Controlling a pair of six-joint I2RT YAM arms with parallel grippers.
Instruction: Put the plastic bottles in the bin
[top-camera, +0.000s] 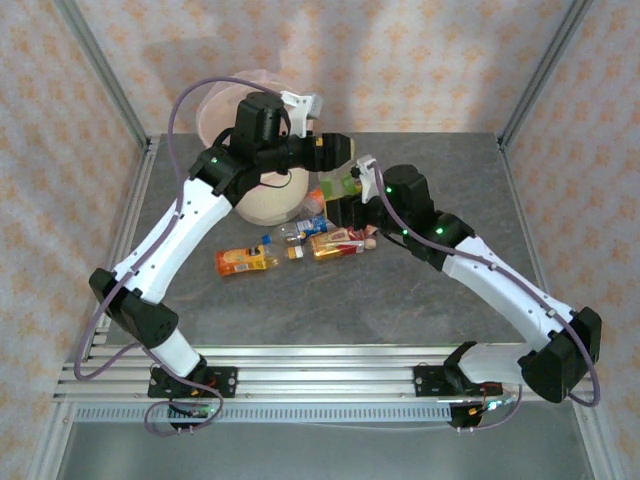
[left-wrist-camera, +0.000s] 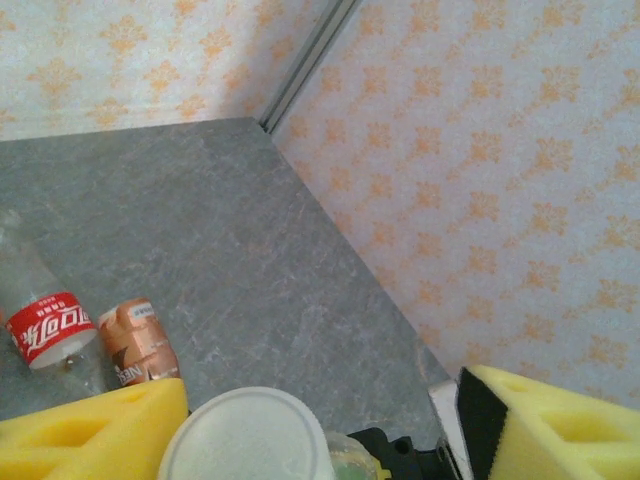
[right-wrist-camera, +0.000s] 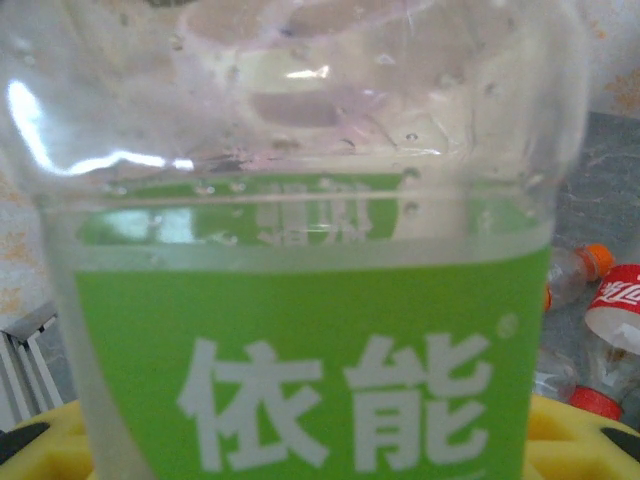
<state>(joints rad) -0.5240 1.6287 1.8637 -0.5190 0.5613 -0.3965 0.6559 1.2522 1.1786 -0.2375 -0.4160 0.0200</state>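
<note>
item: green-label bottle (right-wrist-camera: 310, 300), clear plastic, droplets inside. held off the table (top-camera: 420, 300) by the right gripper (top-camera: 343, 205), yellow fingers (right-wrist-camera: 580, 438) either side of it. it sits just beside the bin (top-camera: 268, 208), not yet in it.

handling: seems nearly empty, so probably light. the thin wall would dent under a hard squeeze, and the smooth label may slip. best taken around the labelled waist.

left gripper (left-wrist-camera: 325, 432): fingers stand apart, with a white cap (left-wrist-camera: 248, 440) between them, closer to the left one. whether they touch it cannot be told.

remaining stock: orange-label bottle (top-camera: 245, 262) and a cluster of bottles (top-camera: 330, 242) lie loose on the table near the bin. red-label bottle (left-wrist-camera: 48, 330) and brown-label bottle (left-wrist-camera: 140, 342) lie side by side.
</note>
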